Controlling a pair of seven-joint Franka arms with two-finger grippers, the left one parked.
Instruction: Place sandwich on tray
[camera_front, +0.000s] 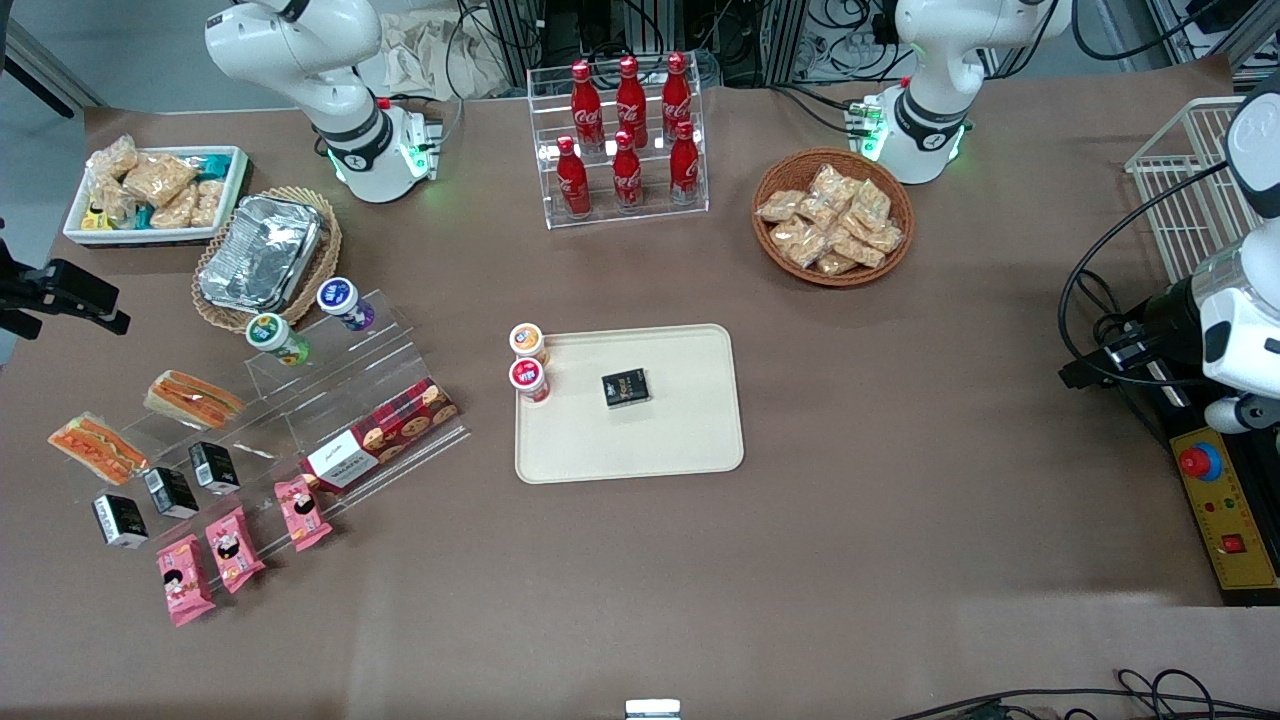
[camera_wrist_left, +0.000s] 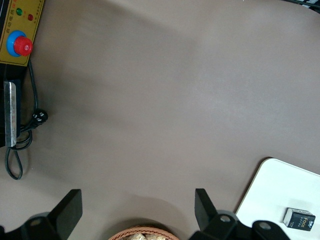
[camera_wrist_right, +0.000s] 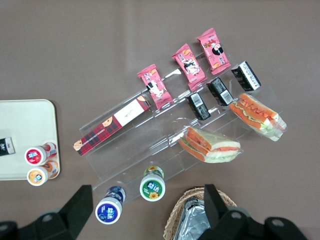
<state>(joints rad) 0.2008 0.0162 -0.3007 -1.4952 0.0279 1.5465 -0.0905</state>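
Your gripper (camera_wrist_right: 147, 192) hangs open and empty above the clear stand (camera_wrist_right: 150, 145). The sandwich (camera_front: 97, 448) lies on that stand at the working arm's end, well apart from the tray (camera_front: 680, 440).

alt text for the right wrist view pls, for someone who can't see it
Seen from above, the open gripper hovers over a clear stepped rack holding two wrapped wedges, the sandwich and a second sandwich. Black boxes and pink packets lie nearby; the tray is apart.
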